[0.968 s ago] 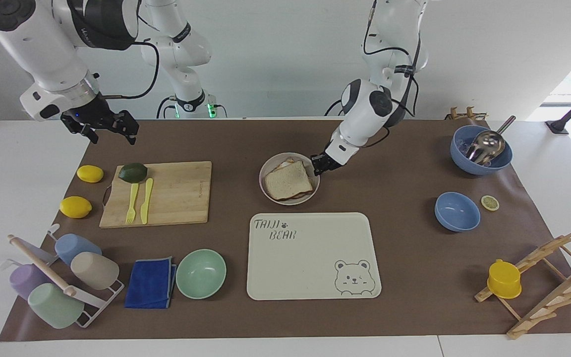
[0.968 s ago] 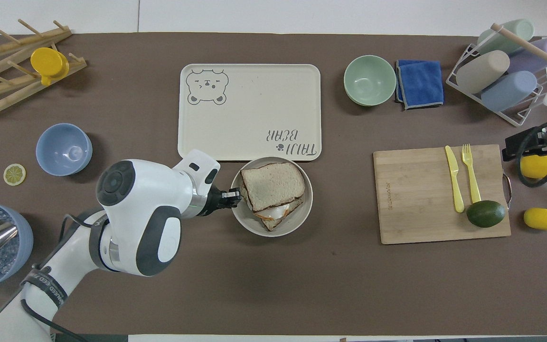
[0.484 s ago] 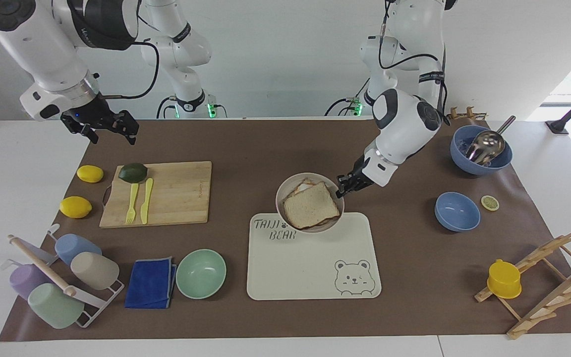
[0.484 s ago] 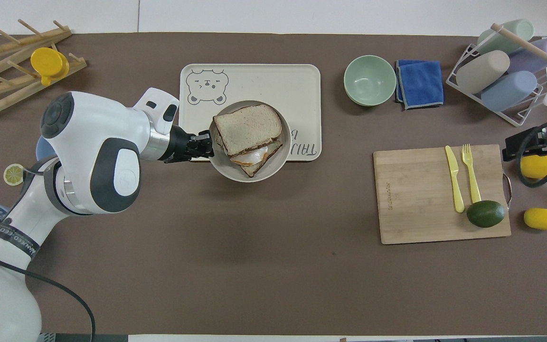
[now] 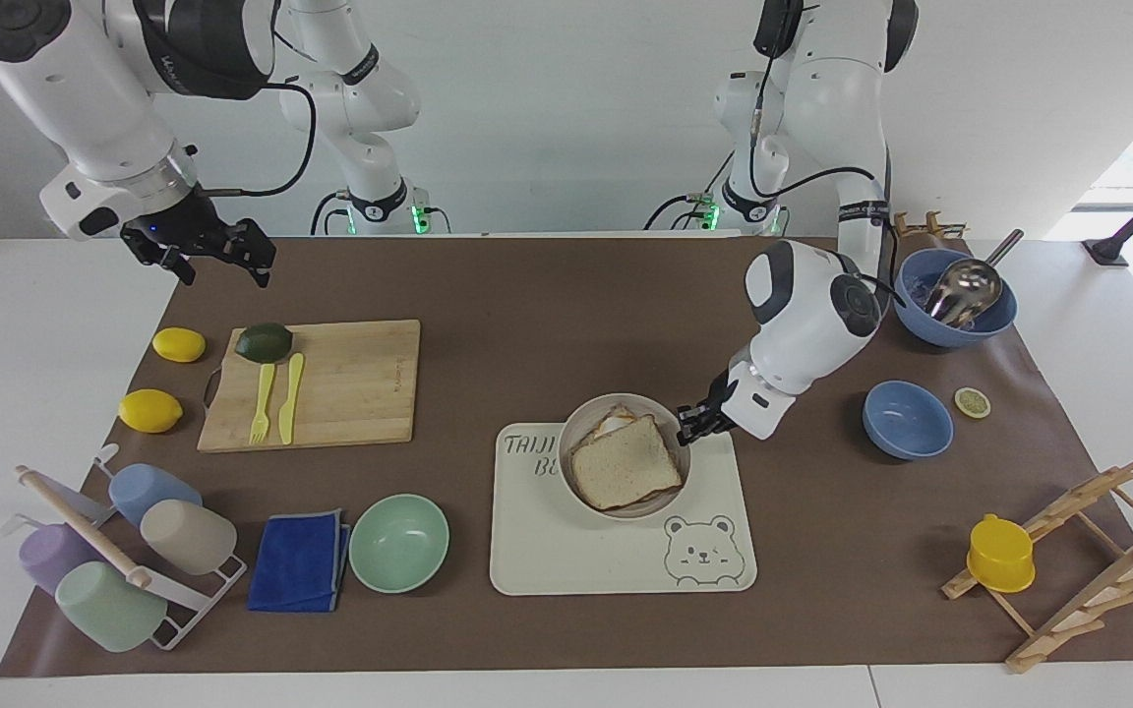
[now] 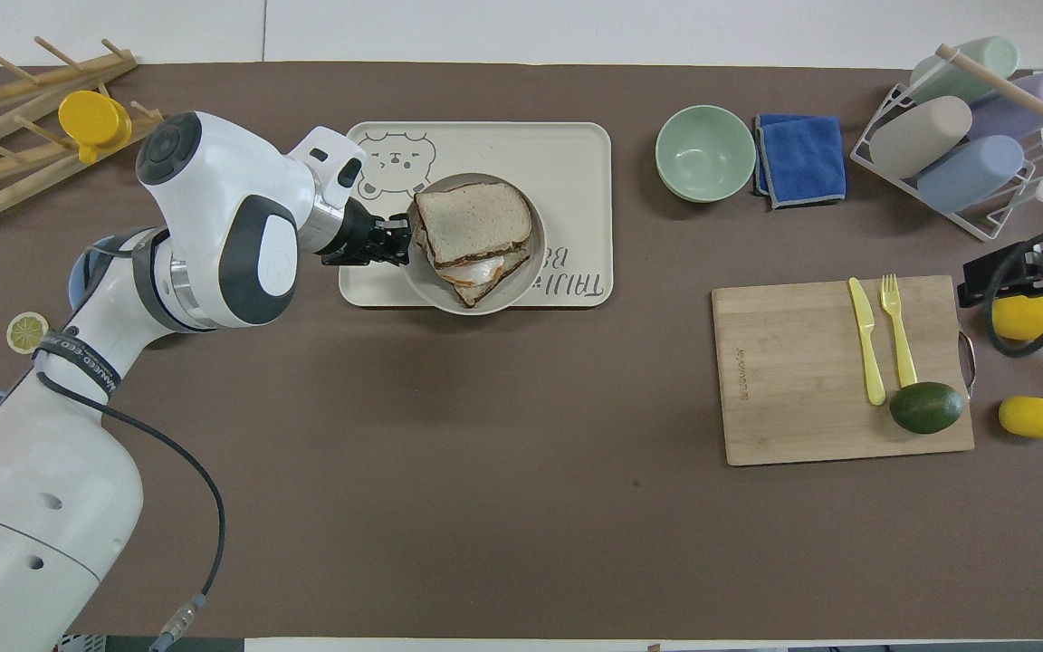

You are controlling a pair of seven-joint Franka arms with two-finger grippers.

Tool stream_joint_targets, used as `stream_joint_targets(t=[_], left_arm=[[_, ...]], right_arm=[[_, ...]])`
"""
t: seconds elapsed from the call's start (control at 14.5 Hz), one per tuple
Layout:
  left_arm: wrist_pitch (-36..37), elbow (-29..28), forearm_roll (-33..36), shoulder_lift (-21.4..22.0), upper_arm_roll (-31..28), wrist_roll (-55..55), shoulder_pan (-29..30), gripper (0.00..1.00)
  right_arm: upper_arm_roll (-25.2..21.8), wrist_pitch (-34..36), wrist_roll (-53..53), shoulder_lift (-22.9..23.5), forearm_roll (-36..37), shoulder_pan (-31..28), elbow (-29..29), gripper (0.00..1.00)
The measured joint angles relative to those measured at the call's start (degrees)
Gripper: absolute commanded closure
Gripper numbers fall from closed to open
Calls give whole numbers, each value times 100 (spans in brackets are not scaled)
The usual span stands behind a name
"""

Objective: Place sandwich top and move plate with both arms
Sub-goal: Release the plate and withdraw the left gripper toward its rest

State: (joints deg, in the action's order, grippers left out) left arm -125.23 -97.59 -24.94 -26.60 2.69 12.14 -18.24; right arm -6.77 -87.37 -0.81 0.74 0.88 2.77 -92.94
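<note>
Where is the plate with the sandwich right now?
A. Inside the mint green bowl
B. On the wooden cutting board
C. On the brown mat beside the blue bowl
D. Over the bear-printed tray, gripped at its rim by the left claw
D: the plate with the sandwich top sits over the cream bear-printed tray, and the left claw is shut on its rim at the side toward the left arm.

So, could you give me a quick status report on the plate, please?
Left gripper shut on plate rim, plate over the tray. Sandwich top sits on the egg toast. Right gripper open, waiting above the table's corner. Nothing in the way.
</note>
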Motion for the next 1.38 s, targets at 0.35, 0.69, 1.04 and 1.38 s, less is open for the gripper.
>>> stream_joint_targets(t=[0.35, 0.69, 1.04, 1.38], left_arm=[[-129, -23, 0, -45, 33, -75, -32, 100], [-443, -38, 0, -100, 30, -78, -31, 100], [-697, -64, 0, -164, 32, -79, -32, 82], [-651, -22, -1, -161, 7, -82, -5, 0]], right_arm=[[0, 0, 0, 0, 0, 0, 0, 0], [0, 0, 0, 0, 0, 0, -1, 0], [0, 0, 0, 0, 0, 0, -1, 0], [0, 0, 0, 0, 0, 0, -1, 0]])
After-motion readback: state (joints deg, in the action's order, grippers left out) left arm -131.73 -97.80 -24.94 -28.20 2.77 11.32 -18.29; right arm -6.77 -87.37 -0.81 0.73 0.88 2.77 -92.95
